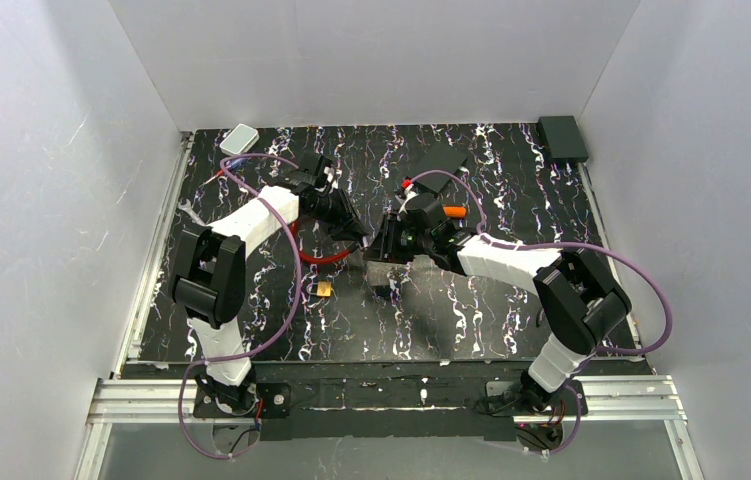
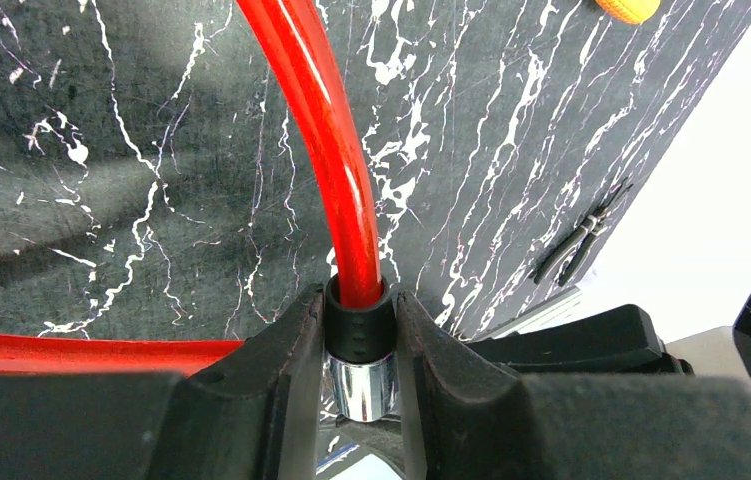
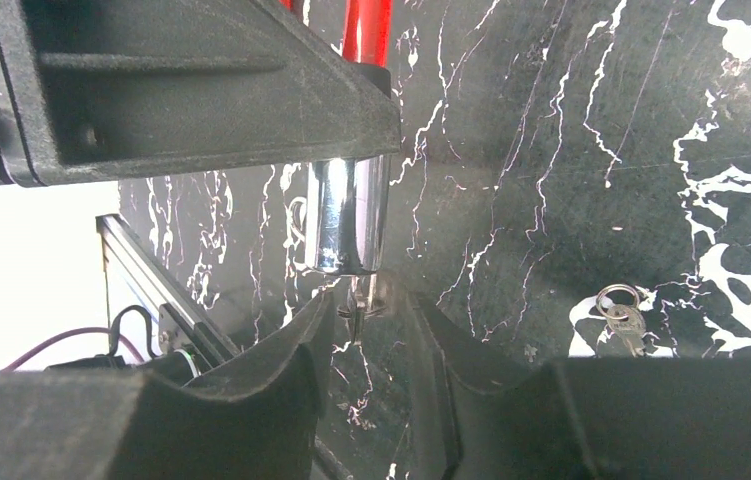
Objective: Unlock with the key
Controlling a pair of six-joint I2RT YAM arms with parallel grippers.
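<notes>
A black white-veined marble-pattern table (image 1: 511, 320) carries everything. The glossy red cable loop lock (image 2: 321, 130) is clenched by the left gripper (image 2: 359, 312) at its black collar, and its chrome cylinder end (image 3: 346, 215) juts out towards the right gripper (image 3: 366, 322). The right gripper's jaws stand apart on either side of the tiny silvery metal key (image 3: 363, 300), not visibly touching it. The key sits at the cylinder's mouth, apparently inserted. It looks light, stiff, thin and slippery, likely to bend if forced, so pinch its flat head squarely and turn gently. The left gripper's black finger (image 3: 181, 90) crowds the cylinder from above. A small brass-yellow padlock (image 1: 323, 289) lies nearby, and a spare ringed key (image 3: 623, 320) rests just beside
</notes>
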